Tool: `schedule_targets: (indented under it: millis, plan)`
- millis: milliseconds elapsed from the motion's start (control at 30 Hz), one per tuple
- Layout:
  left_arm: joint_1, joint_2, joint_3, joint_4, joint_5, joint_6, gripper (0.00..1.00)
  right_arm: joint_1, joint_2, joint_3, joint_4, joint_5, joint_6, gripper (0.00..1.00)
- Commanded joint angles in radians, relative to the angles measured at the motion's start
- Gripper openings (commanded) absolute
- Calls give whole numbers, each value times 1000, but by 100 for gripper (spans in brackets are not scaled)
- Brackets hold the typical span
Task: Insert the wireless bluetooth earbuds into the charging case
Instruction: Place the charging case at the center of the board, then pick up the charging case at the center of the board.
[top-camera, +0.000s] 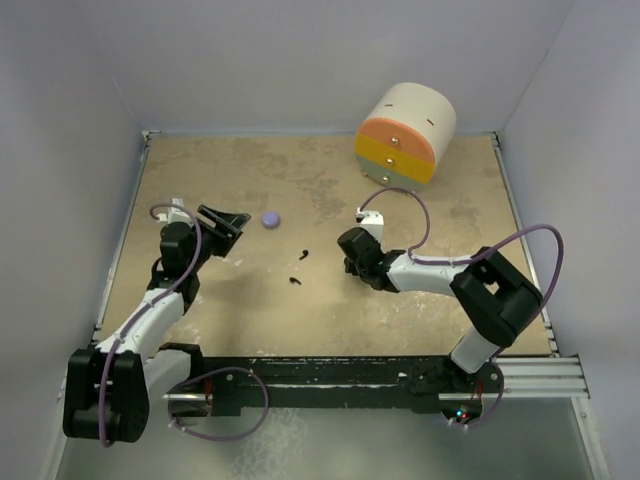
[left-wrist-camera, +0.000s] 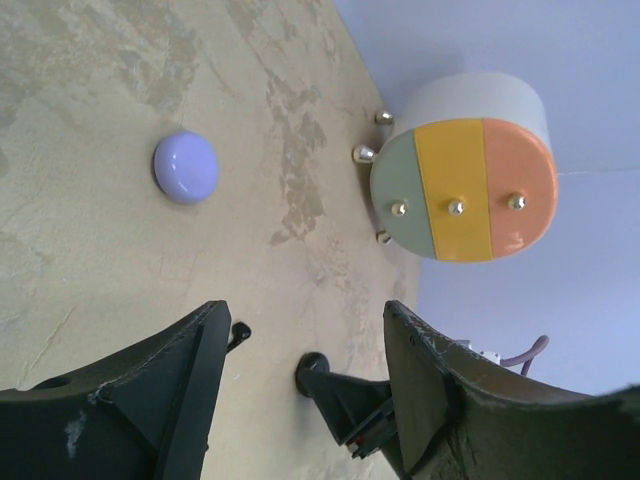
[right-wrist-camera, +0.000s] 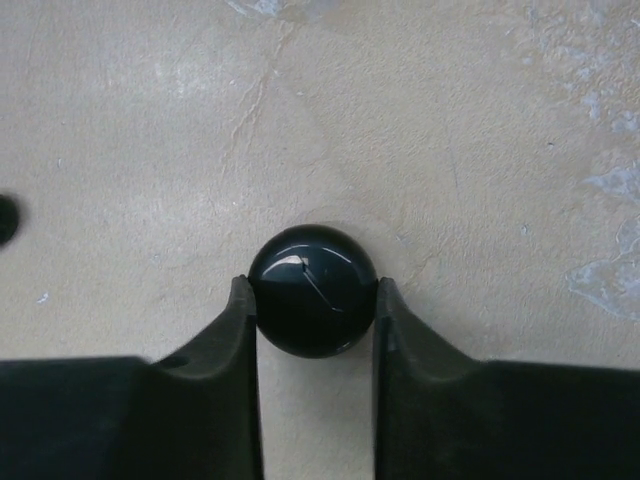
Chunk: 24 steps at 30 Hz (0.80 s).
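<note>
The step in hand is the grasp of the black case (right-wrist-camera: 312, 262). The right hand (right-wrist-camera: 312, 285) has its two fingers pressed on both sides of it, and the case sits on the bench (right-wrist-camera: 450, 120). The left hand (left-wrist-camera: 305, 312) is open and holds nothing.

Two black earbuds (top-camera: 303, 254) lie on the bench between the arms, to the left of the right hand and apart from the case. The case looks shut to me. So I think the next move needs it held steady while the lid is opened, and then a very fine pinch on one bud.

A lavender case (top-camera: 270, 219) lies near the left hand. A drum with drawers (top-camera: 405, 130) stands at the back, well apart. I see nothing in the way.
</note>
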Motion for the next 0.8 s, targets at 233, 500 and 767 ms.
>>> schedule_targets:
  millis: [233,500,767]
  plan:
    - [-12,121,115,-1,198,148,59,14,-84,84,292,-173,-469,0]
    - [-27,162,97,26,247,146,59,13,-84,129,438,-472,-725,0]
    - [-61,251,58,203,320,85,59,13,-19,192,492,-728,-865,0]
